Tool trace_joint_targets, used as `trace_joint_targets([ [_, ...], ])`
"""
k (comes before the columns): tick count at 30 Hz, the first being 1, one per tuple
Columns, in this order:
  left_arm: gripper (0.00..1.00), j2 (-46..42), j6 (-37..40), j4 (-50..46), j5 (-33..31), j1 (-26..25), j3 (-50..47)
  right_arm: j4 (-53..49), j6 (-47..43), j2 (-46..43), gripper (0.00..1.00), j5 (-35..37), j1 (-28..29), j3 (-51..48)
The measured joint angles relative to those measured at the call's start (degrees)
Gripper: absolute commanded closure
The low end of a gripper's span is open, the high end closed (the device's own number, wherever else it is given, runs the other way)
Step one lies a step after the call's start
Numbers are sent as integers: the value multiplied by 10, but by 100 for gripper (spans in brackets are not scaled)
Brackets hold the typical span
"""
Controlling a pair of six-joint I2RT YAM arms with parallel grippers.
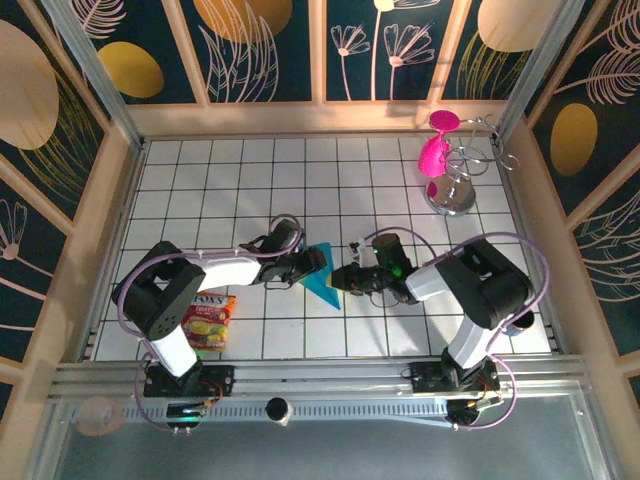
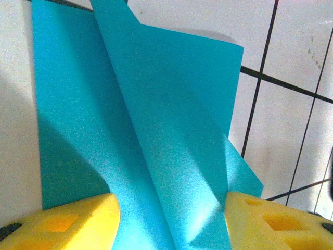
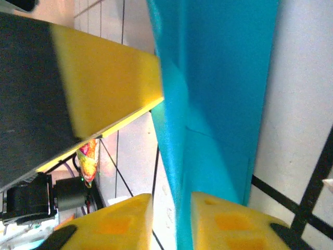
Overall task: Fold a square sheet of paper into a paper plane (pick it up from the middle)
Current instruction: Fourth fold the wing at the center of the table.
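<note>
Paper (image 1: 325,288): turquoise, partly folded — a pointed wedge from above, lying on the white tiled table (image 1: 250,170), midway between its left and right edges and nearer the near edge than the far one.
Fold: from the left wrist, one flap rises off the flat layer along a long slanted crease, its free corner lifted above the tiles.
Left gripper (image 2: 171,229): at the paper's left side, jaws spread, a yellow finger (image 2: 67,224) on either side of the raised flap, the paper running between them.
Right gripper (image 3: 171,224): at the paper's right side, jaws narrowly parted — the upright fold passes through the gap, lying against one finger, with bare tile showing between it and the other.
Arms: left arm (image 1: 170,290) and right arm (image 1: 480,285) reach in from the near edge, their grippers facing each other across the paper, close together.
Packet (image 1: 208,320): red and yellow, flat by the near-left corner, just beside the left arm, well apart from the paper.
Goblets (image 1: 438,150): pink, on a wire rack (image 1: 455,190) at the far-right corner.
</note>
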Motion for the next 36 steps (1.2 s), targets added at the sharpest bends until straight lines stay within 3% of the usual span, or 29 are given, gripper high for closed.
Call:
trace_joint_targets([
  [11,36,19,3,-20,-28,-10,23,-137,-55,-150,73,122,18,2],
  [19,32,23,8,-23,-45,-18,31,-183,-80,-111,79,184,97,45],
  [36,32,24,11,-23,-46,-18,32,-207,-90,-76,81,216,103,56],
])
